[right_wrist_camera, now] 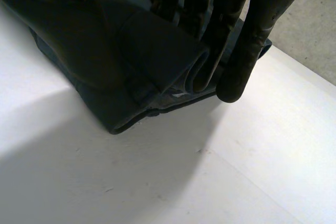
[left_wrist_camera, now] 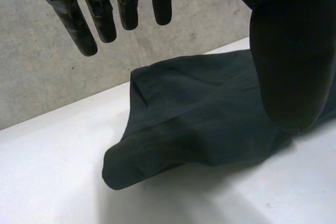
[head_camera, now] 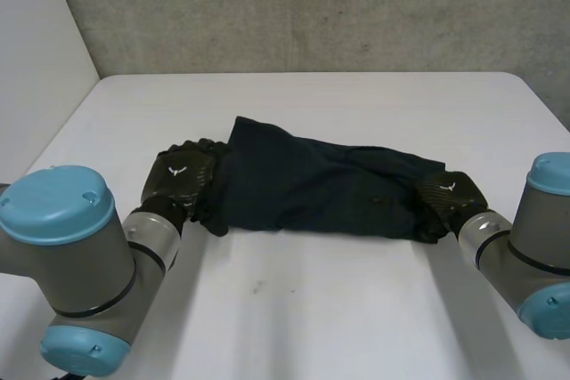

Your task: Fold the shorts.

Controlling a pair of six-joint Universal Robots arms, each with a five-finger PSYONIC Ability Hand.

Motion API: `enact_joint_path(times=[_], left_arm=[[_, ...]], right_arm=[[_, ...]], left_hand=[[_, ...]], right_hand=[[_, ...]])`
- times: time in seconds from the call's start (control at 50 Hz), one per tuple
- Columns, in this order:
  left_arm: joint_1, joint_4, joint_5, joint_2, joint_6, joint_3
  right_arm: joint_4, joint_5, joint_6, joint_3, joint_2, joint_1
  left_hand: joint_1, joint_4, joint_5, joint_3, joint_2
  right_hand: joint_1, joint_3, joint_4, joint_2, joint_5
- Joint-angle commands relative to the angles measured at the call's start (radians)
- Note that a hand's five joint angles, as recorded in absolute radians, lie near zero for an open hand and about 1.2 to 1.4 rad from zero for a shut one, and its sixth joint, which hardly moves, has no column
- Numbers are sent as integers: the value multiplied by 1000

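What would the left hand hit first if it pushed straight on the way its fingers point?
Probably the shorts: the left hand holds open fingers just off their end, aimed at the cloth. Depth is unclear; they might skim over onto the table.

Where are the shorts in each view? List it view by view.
Head view: shorts across mid-table, between left robot hand and right robot hand.
Left wrist view: shorts past straight fingertips, beside the thumb.
Right wrist view: shorts end pinched in fingers.
Shared landmark: white table.

One pair of shorts (head_camera: 312,184), one table (head_camera: 312,309), two hands: left hand (head_camera: 181,175), right hand (head_camera: 445,195).
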Motion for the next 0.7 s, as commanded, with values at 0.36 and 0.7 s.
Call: enact_joint_path(times=[0.36, 0.7], left_arm=[[5, -5, -6, 18, 1, -14], [5, -10, -6, 27, 2, 6]], right_arm=[[375, 3, -758, -7, -291, -263], [357, -345, -763, -285, -101, 335]], left_hand=[[-6, -9, -10, -17, -9], [-9, -12, -13, -20, -12]], right_hand=[[567, 266, 235, 242, 321], [567, 266, 235, 242, 321]])
